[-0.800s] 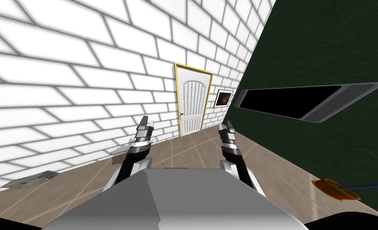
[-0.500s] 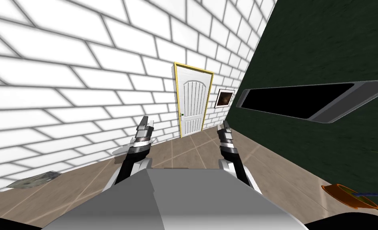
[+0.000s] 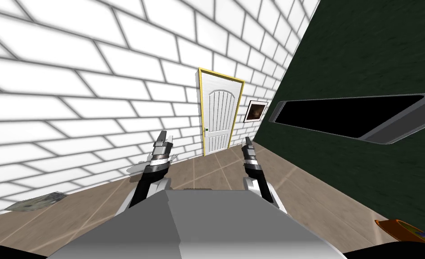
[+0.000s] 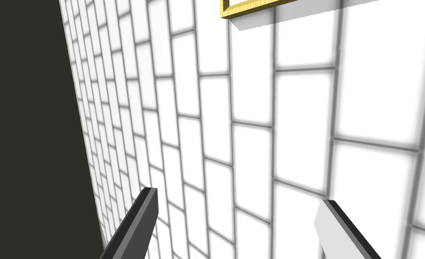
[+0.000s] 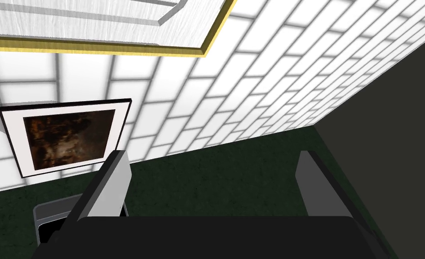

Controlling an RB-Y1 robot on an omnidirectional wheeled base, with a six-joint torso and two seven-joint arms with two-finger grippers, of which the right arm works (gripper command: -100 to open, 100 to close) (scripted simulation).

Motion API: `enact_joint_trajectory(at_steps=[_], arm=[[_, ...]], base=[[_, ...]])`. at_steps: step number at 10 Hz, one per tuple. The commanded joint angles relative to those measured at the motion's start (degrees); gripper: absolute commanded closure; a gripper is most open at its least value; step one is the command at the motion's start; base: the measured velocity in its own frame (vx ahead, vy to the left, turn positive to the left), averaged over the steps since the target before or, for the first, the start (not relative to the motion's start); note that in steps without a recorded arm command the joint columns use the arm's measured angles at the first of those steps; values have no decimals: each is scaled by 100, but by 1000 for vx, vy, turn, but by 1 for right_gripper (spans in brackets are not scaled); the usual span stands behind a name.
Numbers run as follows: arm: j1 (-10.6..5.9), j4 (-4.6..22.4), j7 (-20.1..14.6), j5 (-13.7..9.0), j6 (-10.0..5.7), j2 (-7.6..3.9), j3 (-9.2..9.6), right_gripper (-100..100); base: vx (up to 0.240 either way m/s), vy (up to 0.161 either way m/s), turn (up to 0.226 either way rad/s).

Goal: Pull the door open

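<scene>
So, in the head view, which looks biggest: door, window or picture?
Largest to smallest, as they look:
1. window, though it is nearer the camera, which may flatter it
2. door
3. picture, on the same wall as the door

Door handle (image 3: 205, 130) tiny, no detail; orange pot (image 3: 389, 225) cropped btm-rt.

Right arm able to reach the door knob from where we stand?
Probably not. The knob sits on the white door at the far end of the floor, well beyond the right gripper, which hangs open. Driving closer first seems needed.
</scene>
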Motion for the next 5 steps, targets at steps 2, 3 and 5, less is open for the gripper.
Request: enact_joint_trajectory(at_steps=[2,3,5], arm=[[-167,306,392,8,19,-60,37,-100],[-248,449,557,12,24,-82,52,-100],[-413,742,895,19,34,-126,83,-100]], base=[[85,15,40],[81,34,39],[107,45,46]])
